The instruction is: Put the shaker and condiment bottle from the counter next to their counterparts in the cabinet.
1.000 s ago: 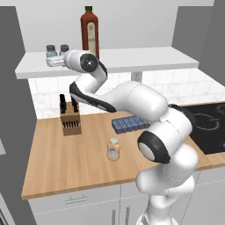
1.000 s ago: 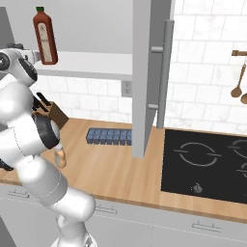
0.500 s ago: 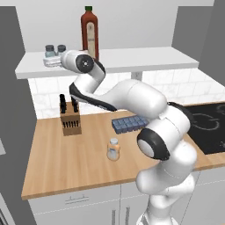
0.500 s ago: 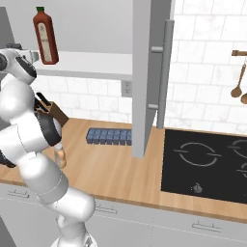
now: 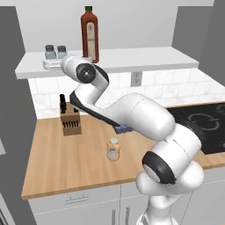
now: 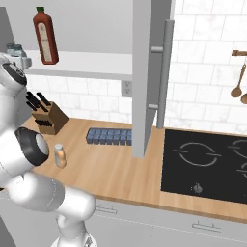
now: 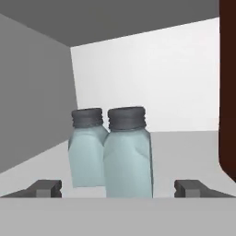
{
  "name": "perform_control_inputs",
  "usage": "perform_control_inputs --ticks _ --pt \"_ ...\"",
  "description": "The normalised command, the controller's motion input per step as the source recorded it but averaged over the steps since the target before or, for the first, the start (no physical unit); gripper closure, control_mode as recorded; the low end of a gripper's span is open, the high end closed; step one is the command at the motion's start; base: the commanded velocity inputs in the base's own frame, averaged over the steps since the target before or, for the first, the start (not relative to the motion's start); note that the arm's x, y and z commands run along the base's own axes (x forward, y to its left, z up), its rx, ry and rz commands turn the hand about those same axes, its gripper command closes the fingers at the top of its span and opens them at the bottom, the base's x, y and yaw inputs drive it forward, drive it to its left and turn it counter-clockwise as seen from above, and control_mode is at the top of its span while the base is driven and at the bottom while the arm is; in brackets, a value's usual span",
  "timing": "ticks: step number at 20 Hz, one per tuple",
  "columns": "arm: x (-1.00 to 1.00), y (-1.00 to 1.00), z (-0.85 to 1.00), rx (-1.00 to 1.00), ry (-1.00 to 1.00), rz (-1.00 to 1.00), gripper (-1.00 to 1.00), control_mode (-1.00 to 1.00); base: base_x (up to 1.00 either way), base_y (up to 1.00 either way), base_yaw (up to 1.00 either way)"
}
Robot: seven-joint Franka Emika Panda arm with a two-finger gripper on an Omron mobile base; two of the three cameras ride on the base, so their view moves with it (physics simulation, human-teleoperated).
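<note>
Shaker (image 7: 128, 154) set beside twin (image 7: 86, 148) on cabinet (image 5: 132, 58); gripper (image 7: 117, 188) fingers wide apart, empty; condiment bottle (image 5: 114, 149) waits on counter (image 5: 57, 160)

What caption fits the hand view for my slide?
Open gripper facing two teal shakers side by side on the cabinet shelf, red bottle at right.
</note>
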Motion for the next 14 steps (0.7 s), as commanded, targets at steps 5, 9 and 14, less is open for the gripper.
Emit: perform_control_inputs --ticks 5,9,14 --pt "-0.60 -0.44 0.47 0.19 0.03 -0.11 -1.00 -1.00 0.00 0.00 0.00" --pt "-0.31 -0.42 0.49 0.09 0.10 -0.01 -1.00 -1.00 0.00 0.00 0.00" --pt "-0.36 -0.29 0.21 0.04 0.16 0.02 -1.00 -1.00 0.00 0.00 0.00"
